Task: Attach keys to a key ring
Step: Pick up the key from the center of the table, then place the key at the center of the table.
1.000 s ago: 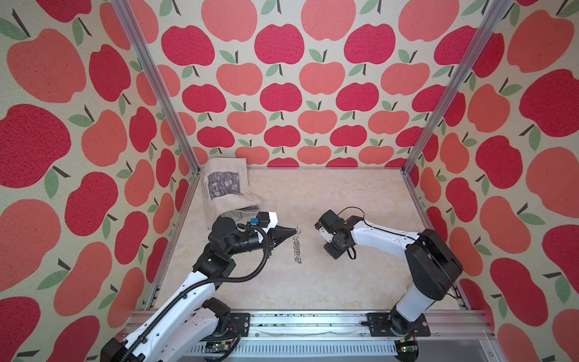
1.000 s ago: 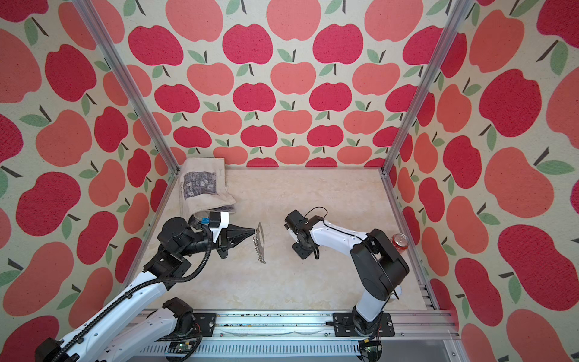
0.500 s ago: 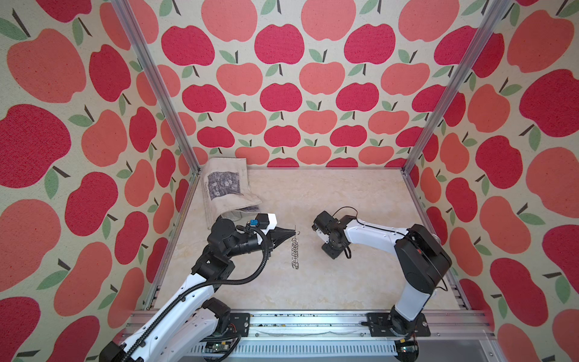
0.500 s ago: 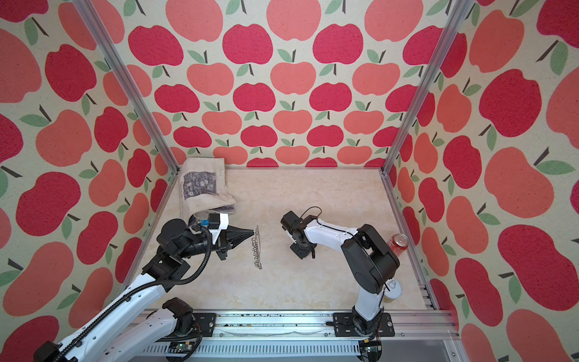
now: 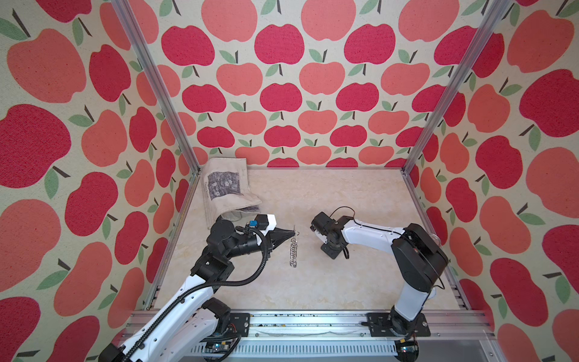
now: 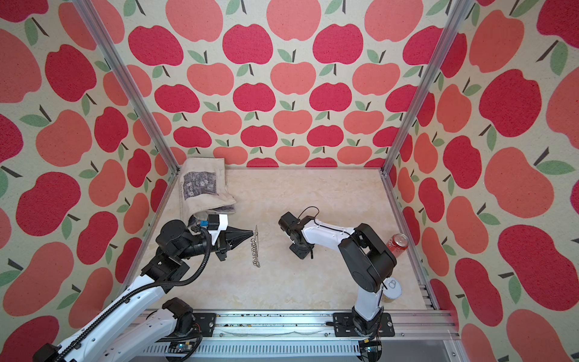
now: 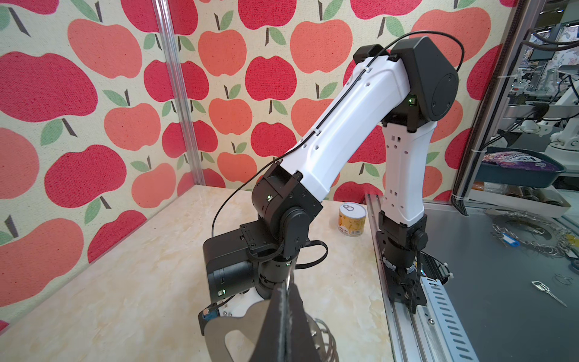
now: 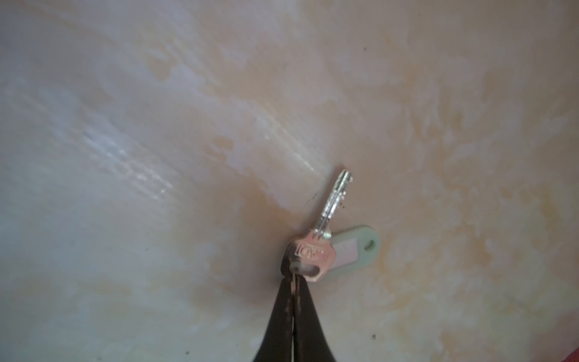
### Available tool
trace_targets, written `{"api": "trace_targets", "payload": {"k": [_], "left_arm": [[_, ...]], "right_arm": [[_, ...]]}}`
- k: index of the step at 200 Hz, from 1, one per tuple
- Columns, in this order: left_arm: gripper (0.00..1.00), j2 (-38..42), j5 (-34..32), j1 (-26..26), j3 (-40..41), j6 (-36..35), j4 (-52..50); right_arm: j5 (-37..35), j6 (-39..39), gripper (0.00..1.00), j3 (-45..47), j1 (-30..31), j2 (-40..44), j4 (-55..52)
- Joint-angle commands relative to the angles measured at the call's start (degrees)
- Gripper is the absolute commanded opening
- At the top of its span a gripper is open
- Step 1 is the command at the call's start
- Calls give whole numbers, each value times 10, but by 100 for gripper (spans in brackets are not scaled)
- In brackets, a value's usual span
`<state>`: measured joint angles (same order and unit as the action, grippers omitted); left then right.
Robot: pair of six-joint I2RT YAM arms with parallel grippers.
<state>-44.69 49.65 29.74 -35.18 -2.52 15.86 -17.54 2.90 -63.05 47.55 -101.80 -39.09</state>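
Note:
The key ring [image 5: 293, 248] hangs edge-on from my left gripper [image 5: 293, 232], its row of wire rings trailing toward the front; both top views show it, also as key ring [image 6: 255, 250]. In the left wrist view the left gripper [image 7: 286, 283] is shut on the grey plate of the key ring [image 7: 219, 337]. My right gripper [image 5: 332, 250] points down at the table to the right of it. In the right wrist view the right gripper [image 8: 294, 280] is shut at the head of a silver key [image 8: 316, 254], which lies on the table with a pale green tag [image 8: 355, 247].
A folded cloth bag [image 5: 226, 188] lies at the back left, near the left arm. A red can [image 6: 398, 244] and a tin can [image 6: 391, 290] stand by the right arm's base. An aluminium rail [image 5: 313, 319] runs along the front edge.
The right gripper has closed at the key's head, and its wrist has shifted a little to the left. The left gripper still holds the key ring in nearly the same place.

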Motion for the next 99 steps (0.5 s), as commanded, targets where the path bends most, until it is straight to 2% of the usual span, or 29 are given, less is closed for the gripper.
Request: {"api": "trace_targets", "payload": {"k": [1, 43, 89, 99], "left_arm": [[0, 7, -2, -3, -4, -11, 5], [0, -3, 2, -2, -25, -19, 1], [0, -23, 8, 2, -67, -40, -19], [0, -28, 10, 4, -74, -42, -23]], "right_arm": [[-3, 25, 0, -3, 5, 53, -8], [54, 59, 0, -17, 4, 160, -32], [172, 106, 0, -8, 5, 291, -6], [167, 96, 0, -2, 5, 297, 1]]}}
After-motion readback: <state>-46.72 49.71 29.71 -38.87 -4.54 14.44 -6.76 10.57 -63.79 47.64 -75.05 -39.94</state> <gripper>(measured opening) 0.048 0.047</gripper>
